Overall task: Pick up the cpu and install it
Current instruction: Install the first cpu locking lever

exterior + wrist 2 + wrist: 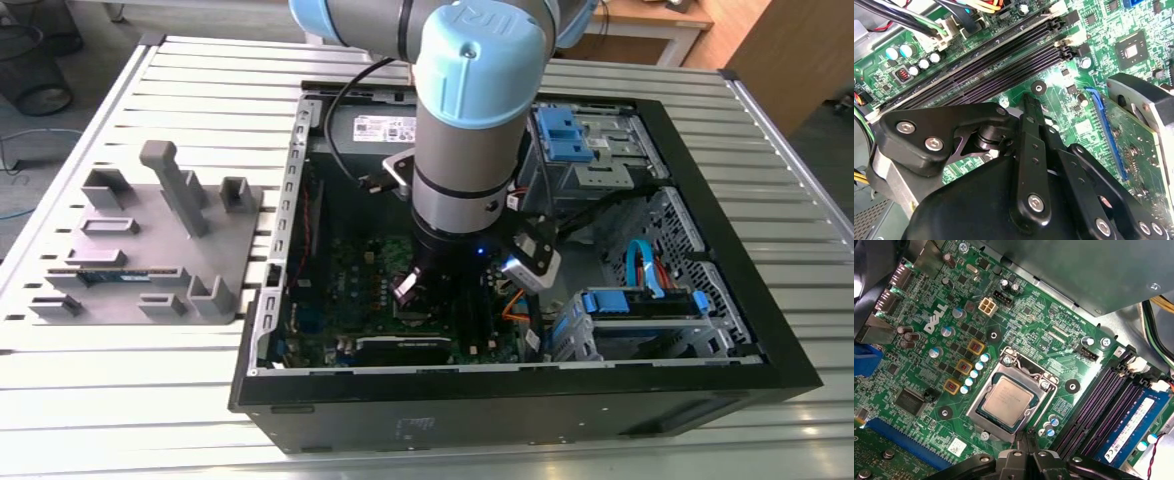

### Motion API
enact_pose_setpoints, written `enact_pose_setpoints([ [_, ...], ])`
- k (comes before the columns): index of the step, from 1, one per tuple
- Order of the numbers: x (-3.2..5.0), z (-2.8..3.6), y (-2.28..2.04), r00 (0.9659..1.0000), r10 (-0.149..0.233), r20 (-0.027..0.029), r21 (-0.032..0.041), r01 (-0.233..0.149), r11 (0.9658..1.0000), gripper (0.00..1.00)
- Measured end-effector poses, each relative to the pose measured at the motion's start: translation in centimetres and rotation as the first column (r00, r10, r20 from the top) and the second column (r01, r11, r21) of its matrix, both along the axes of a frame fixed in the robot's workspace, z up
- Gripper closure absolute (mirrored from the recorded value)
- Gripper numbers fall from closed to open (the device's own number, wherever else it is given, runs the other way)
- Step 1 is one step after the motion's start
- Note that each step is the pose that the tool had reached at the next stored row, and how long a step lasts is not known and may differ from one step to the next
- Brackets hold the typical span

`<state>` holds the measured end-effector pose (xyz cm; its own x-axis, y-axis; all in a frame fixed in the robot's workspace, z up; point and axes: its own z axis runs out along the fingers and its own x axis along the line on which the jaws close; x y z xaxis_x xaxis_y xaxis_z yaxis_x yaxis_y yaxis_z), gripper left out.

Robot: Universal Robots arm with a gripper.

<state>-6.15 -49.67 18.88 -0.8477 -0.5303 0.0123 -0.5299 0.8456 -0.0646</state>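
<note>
In the first wrist view the cpu, a flat square chip with a silvery-grey top, lies inside the silver socket frame on the green motherboard. My gripper hovers just beside the frame's edge, its black fingers pressed together with nothing between them. The second wrist view shows the gripper from behind, over the board next to the empty black memory slots. From the exterior view, the arm reaches straight down into the open computer case, with the gripper low over the board.
A blue memory stick with a white label sits in a slot near the socket. A graphics card, cables and blue drive bays crowd the case. A grey parts fixture lies on the slatted table at the exterior view's left.
</note>
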Motion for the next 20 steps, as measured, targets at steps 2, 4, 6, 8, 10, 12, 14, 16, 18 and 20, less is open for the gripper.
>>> enact_pose_setpoints([
  [2, 0.00, -0.02, 0.00, 1.0000, 0.000, 0.0001, 0.0003, 0.000, 1.0000, 0.89],
  [4, 0.00, -0.03, 0.01, 1.0000, 0.000, 0.0001, 0.0005, 0.000, 1.0000, 0.89],
  [6, 0.00, 0.07, 0.01, 1.0000, 0.000, 0.0003, 0.0010, 0.000, 1.0000, 0.89],
  [8, 0.00, 0.34, 0.03, 1.0000, 0.000, 0.0006, 0.0022, 0.000, 1.0000, 0.89],
  [10, 0.00, 0.70, 0.01, 1.0000, 0.000, 0.0002, 0.0008, 0.000, 1.0000, 0.89],
  [12, 0.00, 0.78, 0.01, 1.0000, 0.000, 0.0003, 0.0010, 0.000, 1.0000, 0.89],
  [14, -0.09, 0.79, 0.01, 1.0000, 0.000, 0.0020, 0.0009, 0.000, 1.0000, 0.89],
  [16, -0.22, 0.80, 0.01, 1.0000, 0.000, 0.0051, 0.0006, 0.000, 1.0000, 0.89],
  [18, -0.35, 0.80, 0.01, 1.0000, 0.000, 0.0090, 0.0005, 0.000, 1.0000, 0.89],
  [20, -0.43, 0.78, 0.01, 0.9999, 0.000, 0.0125, 0.0007, 0.000, 1.0000, 0.89],
])
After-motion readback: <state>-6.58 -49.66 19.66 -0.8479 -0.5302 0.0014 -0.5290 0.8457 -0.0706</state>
